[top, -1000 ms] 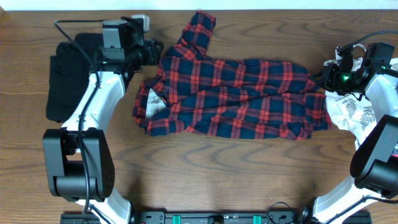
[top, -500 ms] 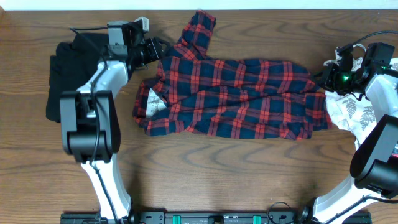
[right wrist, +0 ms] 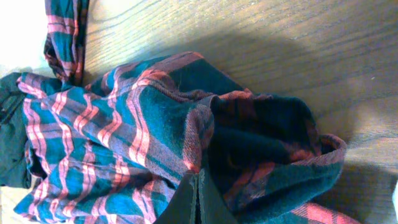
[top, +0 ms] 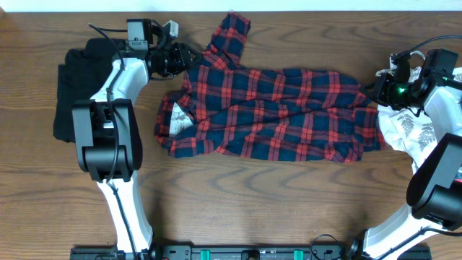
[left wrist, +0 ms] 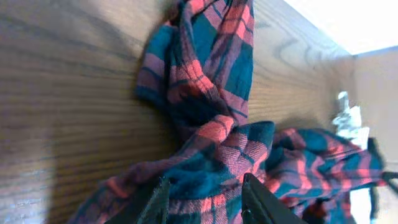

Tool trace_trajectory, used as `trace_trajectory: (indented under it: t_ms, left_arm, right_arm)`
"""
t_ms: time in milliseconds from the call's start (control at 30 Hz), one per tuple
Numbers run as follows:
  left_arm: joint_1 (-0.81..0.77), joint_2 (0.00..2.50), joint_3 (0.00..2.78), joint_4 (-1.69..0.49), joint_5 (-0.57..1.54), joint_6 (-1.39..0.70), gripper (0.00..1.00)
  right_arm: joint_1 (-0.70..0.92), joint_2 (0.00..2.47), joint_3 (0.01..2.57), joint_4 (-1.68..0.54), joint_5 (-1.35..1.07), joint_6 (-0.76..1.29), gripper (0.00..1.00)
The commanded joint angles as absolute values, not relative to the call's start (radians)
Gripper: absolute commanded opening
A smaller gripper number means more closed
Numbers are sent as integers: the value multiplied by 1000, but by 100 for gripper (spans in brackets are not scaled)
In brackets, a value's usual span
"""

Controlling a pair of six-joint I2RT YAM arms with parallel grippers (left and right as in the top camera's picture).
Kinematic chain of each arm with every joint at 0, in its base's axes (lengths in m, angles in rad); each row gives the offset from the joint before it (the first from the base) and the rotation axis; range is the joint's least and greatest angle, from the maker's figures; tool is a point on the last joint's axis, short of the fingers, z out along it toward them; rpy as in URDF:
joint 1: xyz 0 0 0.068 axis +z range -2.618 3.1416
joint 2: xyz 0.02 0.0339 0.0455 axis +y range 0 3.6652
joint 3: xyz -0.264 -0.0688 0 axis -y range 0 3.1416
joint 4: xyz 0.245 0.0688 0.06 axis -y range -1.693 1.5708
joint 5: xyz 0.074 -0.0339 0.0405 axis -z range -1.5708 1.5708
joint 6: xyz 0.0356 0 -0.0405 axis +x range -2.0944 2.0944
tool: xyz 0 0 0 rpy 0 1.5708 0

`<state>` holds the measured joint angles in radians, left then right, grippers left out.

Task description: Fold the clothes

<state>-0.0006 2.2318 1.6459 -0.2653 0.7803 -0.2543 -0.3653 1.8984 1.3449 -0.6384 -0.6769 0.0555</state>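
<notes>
**Supervisor:** Report the position of the garment and of both grippers.

**Operator:** The plaid shirt [top: 274, 108] lies spread at the middle of the table [top: 238, 209]. Its long axis runs from the left edge to the right edge, with the collar and white neck label [top: 177, 115] toward the left. One sleeve [top: 232, 32] points to the far edge. My left gripper [top: 180, 58] sits at the shoulder, where that sleeve joins the body. In the left wrist view its fingers [left wrist: 155, 202] stand apart, with plaid cloth bunched between them and not yet pinched. My right gripper [top: 375, 90] is at the hem end, toward the right edge. Its fingers are pressed together and appear clamped on a fold of the hem.

**Supervisor:** Which relation governs the next move?

**Operator:** The sleeve. It lies just beyond the left gripper on the far-edge side, crosswise to the shirt's long axis. The left arm is much the nearer; the right is well apart from the sleeve, at the opposite end. I judge that the left gripper must close on the shoulder cloth before I can bring the sleeve in over the body.
</notes>
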Motion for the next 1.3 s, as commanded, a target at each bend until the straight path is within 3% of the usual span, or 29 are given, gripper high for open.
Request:
trace_trajectory:
  t_ms: [0,367,700,933,1267]
  left_arm:
    - [-25,2236,1661,-268,706,-136,38]
    - [-35,2236,1661,-272,525,-4,39]
    - [-34,2236,1661,-195,525,19,39]
    - [-35,2261,1661,-228,543,18,39]
    - [-34,2306,1661,-227,726,19,39]
  right_arm:
    - [-372,1879,1341,-640,-678,43,1]
    - [-372,1879,1341,-640,-677,43,1]
    - [-372,1879,1341,-638,-676,43,1]
    - [-372,1879,1341,-640,-662,43,1]
    - [-372,1879,1341,-641,-662,43,1]
